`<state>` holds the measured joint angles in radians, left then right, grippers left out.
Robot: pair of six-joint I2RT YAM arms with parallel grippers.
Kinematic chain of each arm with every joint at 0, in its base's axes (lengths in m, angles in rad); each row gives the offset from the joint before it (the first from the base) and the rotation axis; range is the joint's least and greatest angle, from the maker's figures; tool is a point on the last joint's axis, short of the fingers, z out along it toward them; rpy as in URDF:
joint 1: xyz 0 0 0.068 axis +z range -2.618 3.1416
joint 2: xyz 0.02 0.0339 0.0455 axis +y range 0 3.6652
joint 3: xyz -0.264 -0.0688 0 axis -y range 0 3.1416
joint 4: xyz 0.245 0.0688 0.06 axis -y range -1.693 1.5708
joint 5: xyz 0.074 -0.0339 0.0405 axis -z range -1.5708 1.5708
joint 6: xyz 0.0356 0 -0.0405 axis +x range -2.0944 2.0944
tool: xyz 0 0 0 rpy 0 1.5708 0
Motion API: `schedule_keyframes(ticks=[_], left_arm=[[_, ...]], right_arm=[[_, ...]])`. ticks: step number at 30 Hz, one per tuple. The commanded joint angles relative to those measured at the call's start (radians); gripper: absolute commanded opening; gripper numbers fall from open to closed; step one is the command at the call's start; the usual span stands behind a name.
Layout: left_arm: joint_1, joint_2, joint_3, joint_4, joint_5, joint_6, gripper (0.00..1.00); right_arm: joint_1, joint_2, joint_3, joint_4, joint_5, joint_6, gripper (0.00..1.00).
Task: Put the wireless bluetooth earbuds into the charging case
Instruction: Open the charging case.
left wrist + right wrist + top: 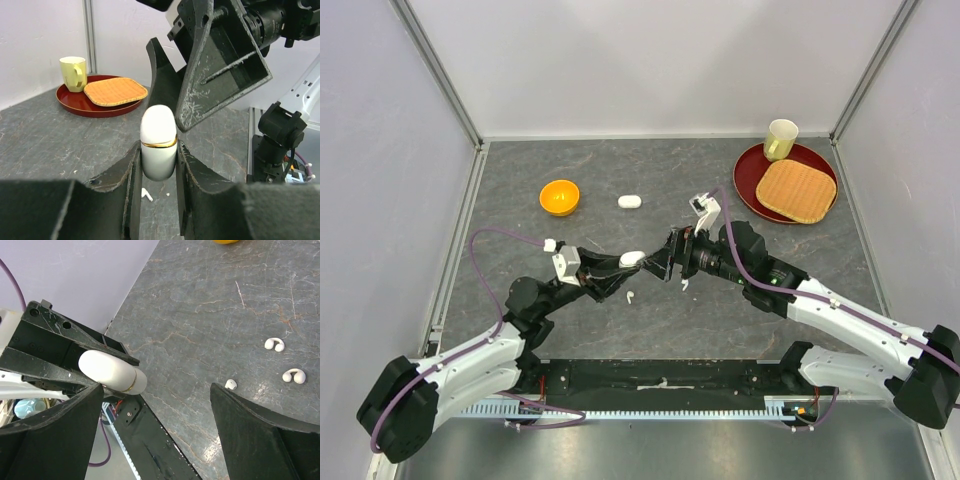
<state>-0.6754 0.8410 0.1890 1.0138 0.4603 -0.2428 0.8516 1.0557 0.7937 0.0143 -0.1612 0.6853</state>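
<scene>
My left gripper (623,264) is shut on a small white charging case (632,258) with a gold seam and holds it above the table. In the left wrist view the case (158,142) stands between the fingers, its lid closed. My right gripper (667,262) is open, its jaws right by the case's top end; one finger (220,65) looms over it. The right wrist view shows the case (112,372) beside its left finger. Tiny white earbuds lie on the table: one (631,296) below the case, another (684,285), and three in the right wrist view (274,344) (293,375) (230,384).
A second white case (629,201) lies at the table's middle back, next to an orange bowl (560,196). A red tray (748,178) at the back right holds a woven mat (796,189) and a yellow mug (780,139).
</scene>
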Motion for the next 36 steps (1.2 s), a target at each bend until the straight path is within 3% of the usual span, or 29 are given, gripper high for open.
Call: schedule_keyframes(ticks=[1, 9, 21, 24, 28, 36], left_arm=[[-0.004, -0.026, -0.019, 0.088, 0.086, 0.023, 0.02], [-0.006, -0.045, -0.049, 0.098, 0.075, 0.046, 0.02], [-0.006, -0.095, -0.132, 0.124, -0.060, 0.092, 0.02], [-0.006, -0.120, -0.145, 0.121, -0.080, 0.091, 0.02], [-0.006, -0.175, -0.155, 0.089, -0.092, 0.092, 0.02], [-0.006, -0.335, -0.169, -0.014, -0.078, 0.097, 0.02]], right_arm=[[-0.002, 0.012, 0.050, 0.078, 0.019, 0.023, 0.94], [-0.002, 0.027, 0.050, 0.125, -0.020, 0.049, 0.94], [-0.005, -0.060, 0.064, 0.162, -0.051, 0.023, 0.98], [-0.008, -0.085, 0.076, 0.089, 0.037, -0.003, 0.98], [-0.061, -0.091, 0.084, -0.135, 0.282, 0.009, 0.94], [-0.132, -0.013, 0.039, -0.318, 0.410, 0.057, 0.92]])
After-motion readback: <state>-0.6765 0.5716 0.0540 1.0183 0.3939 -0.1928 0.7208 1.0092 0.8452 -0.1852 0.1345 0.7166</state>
